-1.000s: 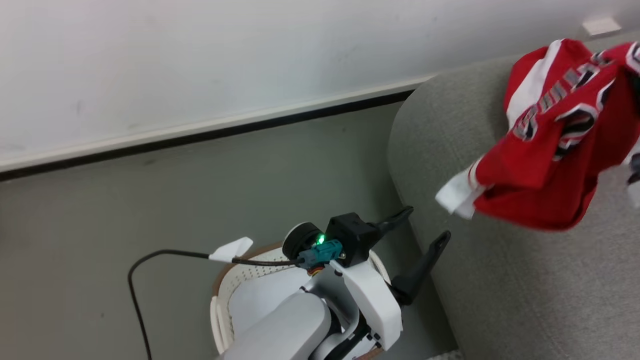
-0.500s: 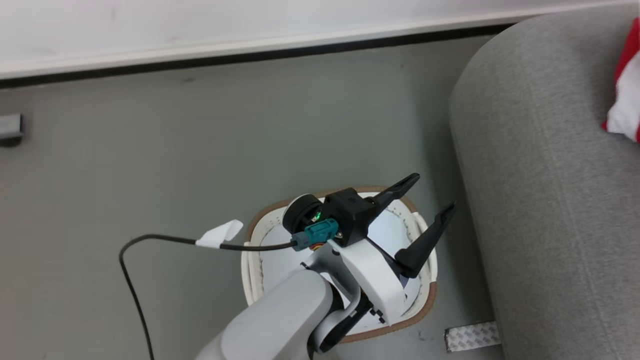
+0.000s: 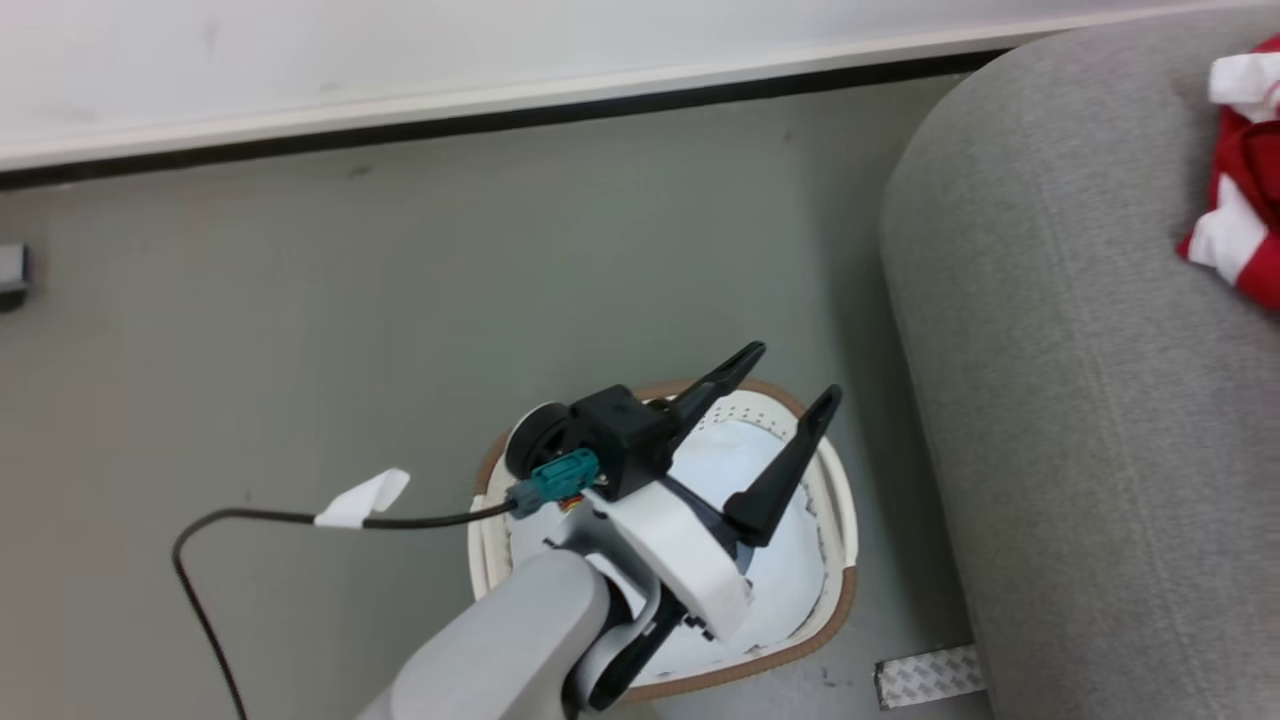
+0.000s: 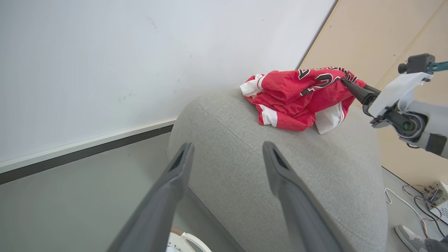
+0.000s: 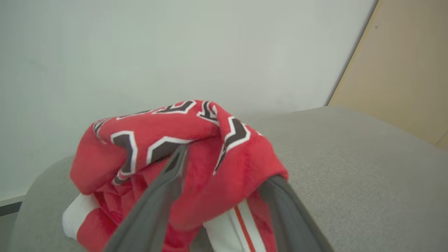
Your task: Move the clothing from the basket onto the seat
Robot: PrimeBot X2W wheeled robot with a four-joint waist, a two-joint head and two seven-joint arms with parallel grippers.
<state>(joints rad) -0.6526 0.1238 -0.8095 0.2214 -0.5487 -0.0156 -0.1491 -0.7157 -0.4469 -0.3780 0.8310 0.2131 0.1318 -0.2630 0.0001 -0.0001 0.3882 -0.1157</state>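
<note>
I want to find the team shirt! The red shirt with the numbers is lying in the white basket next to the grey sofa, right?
Not quite. The red shirt with the numbers is lying on the grey sofa, not in the white basket next to it. The left wrist view shows it there.

**Both grippers stand wide**

The left gripper [image 3: 792,372] hangs just beside the seat [image 3: 1050,450], off its rounded end, its fingers spread wide and pointing toward it, the pale forearm [image 3: 500,650] rising behind. The right gripper [image 5: 229,164] sits low over the seat's top, fingers parted, wrist [image 4: 395,101] lowered.
</note>
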